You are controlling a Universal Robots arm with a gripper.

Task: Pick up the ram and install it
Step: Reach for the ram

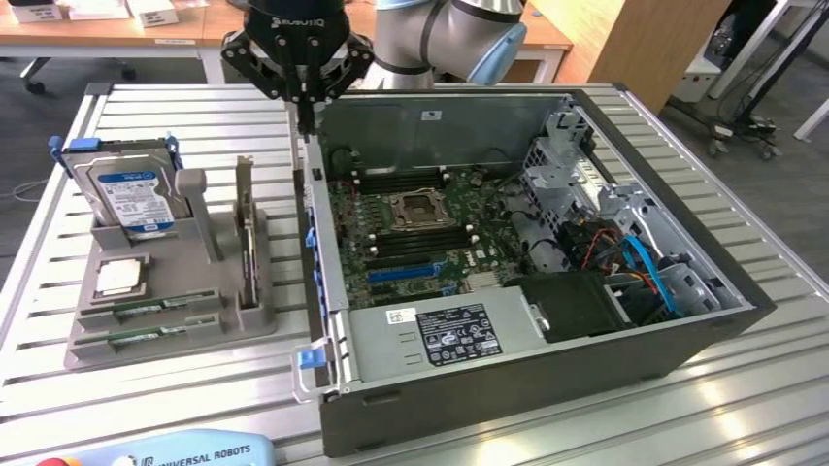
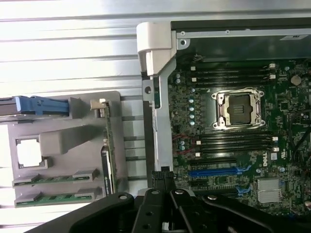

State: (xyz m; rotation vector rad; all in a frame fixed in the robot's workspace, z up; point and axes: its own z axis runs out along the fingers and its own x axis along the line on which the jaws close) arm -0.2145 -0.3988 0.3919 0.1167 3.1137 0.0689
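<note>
Fingers (image 1: 306,115) (image 2: 163,177): pressed together, nothing seen between them. They hang tip-down over the computer case (image 1: 518,388) wall on the exterior view's left, near its far corner, between the grey holder (image 1: 194,325) and the motherboard (image 1: 447,238).

The ram (image 1: 149,309) (image 2: 53,178): standing on its long edge in a slot at the holder's near end, on the slatted desk (image 1: 169,107), well apart from the fingers. A second stick (image 1: 136,337) (image 2: 53,198) stands just beside it. A blue-labelled hard drive (image 1: 130,199) stands upright at the holder's far end.
</note>
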